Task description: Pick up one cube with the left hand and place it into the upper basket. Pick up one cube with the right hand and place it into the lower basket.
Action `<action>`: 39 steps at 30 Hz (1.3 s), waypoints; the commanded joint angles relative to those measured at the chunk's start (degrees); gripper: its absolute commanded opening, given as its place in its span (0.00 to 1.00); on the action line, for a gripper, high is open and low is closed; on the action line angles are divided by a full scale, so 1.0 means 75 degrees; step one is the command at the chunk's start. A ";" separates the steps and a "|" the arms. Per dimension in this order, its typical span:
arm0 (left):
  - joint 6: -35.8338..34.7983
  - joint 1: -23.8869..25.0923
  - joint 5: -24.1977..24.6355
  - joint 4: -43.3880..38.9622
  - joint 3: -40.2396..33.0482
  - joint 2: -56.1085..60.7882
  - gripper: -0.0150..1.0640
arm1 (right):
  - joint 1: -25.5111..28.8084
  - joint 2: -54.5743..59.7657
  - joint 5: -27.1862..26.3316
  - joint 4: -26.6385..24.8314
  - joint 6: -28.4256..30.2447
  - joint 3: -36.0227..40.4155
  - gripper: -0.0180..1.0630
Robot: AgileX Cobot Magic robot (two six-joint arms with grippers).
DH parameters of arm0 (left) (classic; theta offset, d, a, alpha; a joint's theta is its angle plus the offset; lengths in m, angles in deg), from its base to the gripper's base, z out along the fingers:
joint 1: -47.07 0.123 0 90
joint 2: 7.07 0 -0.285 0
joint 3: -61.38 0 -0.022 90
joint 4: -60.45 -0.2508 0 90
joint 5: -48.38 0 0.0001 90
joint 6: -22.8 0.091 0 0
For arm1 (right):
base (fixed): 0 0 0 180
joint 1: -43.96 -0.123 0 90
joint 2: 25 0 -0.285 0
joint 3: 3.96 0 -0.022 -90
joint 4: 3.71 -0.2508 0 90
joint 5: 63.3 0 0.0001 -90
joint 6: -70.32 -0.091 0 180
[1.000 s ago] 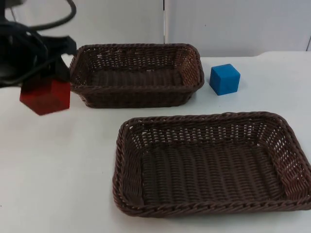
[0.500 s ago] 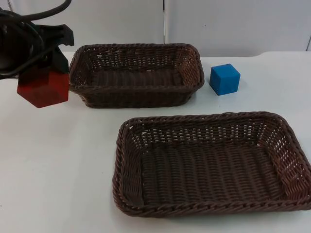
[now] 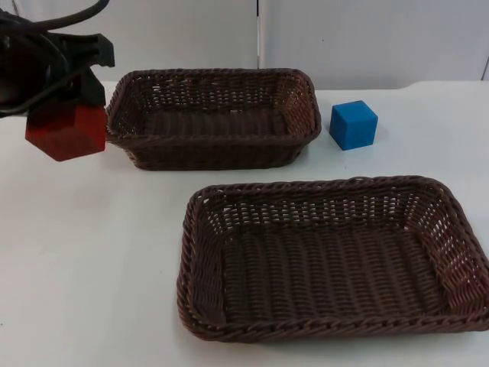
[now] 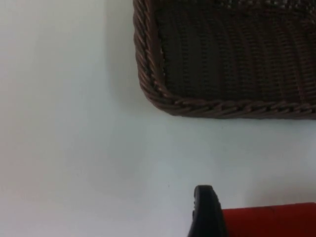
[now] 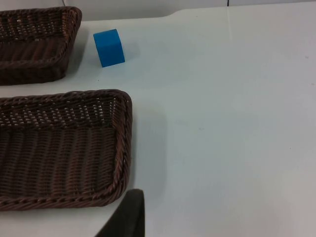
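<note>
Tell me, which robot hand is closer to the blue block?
Probably the right. The blue cube sits on the table ahead of the right gripper, past the lower basket. The left gripper holds the red cube beyond the upper basket.

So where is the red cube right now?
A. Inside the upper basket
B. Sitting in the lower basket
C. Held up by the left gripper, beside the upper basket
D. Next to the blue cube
C: the left gripper holds the red cube just outside the upper basket, whose inside shows no cube.
</note>
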 commanded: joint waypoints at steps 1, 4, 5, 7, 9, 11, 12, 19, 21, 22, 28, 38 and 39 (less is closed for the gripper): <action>-0.0031 -0.0031 -0.0245 0.0003 0.0037 0.0080 0.01 | 0.0045 -0.0022 -0.0056 0.0040 0.0041 -0.0012 0.99; -0.0031 -0.0031 -0.0451 0.0003 0.0037 0.0053 0.01 | 0.0045 -0.0022 -0.0056 0.0040 0.0041 -0.0012 0.99; -0.0031 -0.0031 -0.0542 0.0003 0.0037 0.0034 0.01 | 0.0045 -0.0022 -0.0056 0.0040 0.0041 -0.0012 0.99; -0.0031 -0.0031 -0.0608 -0.0018 0.0086 0.0015 0.01 | 0.0045 -0.0022 -0.0056 0.0040 0.0041 -0.0012 0.99; 0.0036 -0.0031 -0.0526 -0.0051 0.0279 -0.0094 0.01 | 0.0045 -0.0022 -0.0056 0.0040 0.0041 -0.0012 0.99; 0.0120 -0.0031 -0.0451 -0.0051 0.0412 -0.0155 0.01 | 0.0045 -0.0022 -0.0056 0.0040 0.0041 -0.0012 0.99; 0.0154 -0.0031 -0.0354 -0.0051 0.0557 -0.0264 0.01 | 0.0045 -0.0022 -0.0056 0.0040 0.0041 -0.0012 0.99; 0.0201 -0.0031 -0.0183 -0.0037 0.1265 -0.0923 0.01 | 0.0045 -0.0022 -0.0056 0.0040 0.0041 -0.0012 0.99; 0.0262 -0.0031 -0.0138 -0.0037 0.1441 -0.1070 0.01 | 0.0045 -0.0022 -0.0056 0.0040 0.0041 -0.0012 0.99; 0.0330 -0.0031 -0.0081 -0.0037 0.1591 -0.1184 0.01 | 0.0045 -0.0022 -0.0056 0.0040 0.0041 -0.0012 0.99; 0.0624 -0.0031 0.0522 0.0007 0.2720 -0.2098 0.01 | 0.0045 -0.0022 -0.0056 0.0040 0.0041 -0.0012 0.99; 0.0896 -0.0031 0.0522 0.0007 0.4364 -0.3489 0.01 | 0.0045 -0.0022 -0.0056 0.0040 0.0041 -0.0012 0.99; 0.0904 -0.0031 0.0522 0.0007 0.4592 -0.3688 0.01 | 0.0045 -0.0022 -0.0056 0.0040 0.0041 -0.0012 0.99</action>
